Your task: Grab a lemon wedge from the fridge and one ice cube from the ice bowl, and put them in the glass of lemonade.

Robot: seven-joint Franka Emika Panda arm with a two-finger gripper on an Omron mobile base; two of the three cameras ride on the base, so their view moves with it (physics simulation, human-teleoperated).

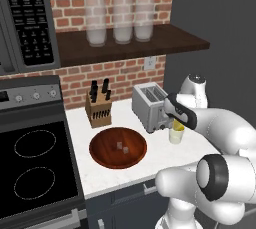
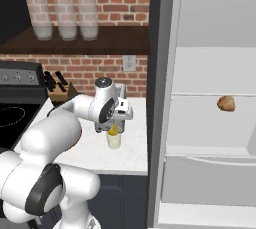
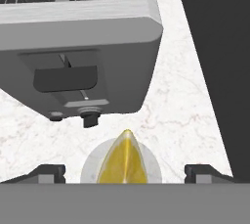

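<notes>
The glass of lemonade [image 1: 175, 136] [image 2: 114, 142] stands on the white counter right of the toaster. My gripper [image 2: 114, 124] [image 3: 125, 171] hangs just above it, open, its fingertips [image 3: 47, 172] far apart. The yellow lemon wedge [image 2: 114, 130] [image 3: 124, 161] sits point up at the glass's mouth [image 3: 91, 164], between the fingertips and touching neither. The reddish-brown ice bowl [image 1: 118, 148] lies on the counter to the left with two ice cubes [image 1: 122, 147] in it. The fridge [image 2: 210, 73] stands open at the right, showing white shelves.
A silver toaster [image 1: 149, 106] [image 3: 78, 47] stands close behind the glass. A knife block [image 1: 98, 108] sits at the back by the stove [image 1: 32, 163]. Three frosted jars [image 1: 119, 20] line the shelf above. A brown lump [image 2: 226, 103] rests on a fridge shelf.
</notes>
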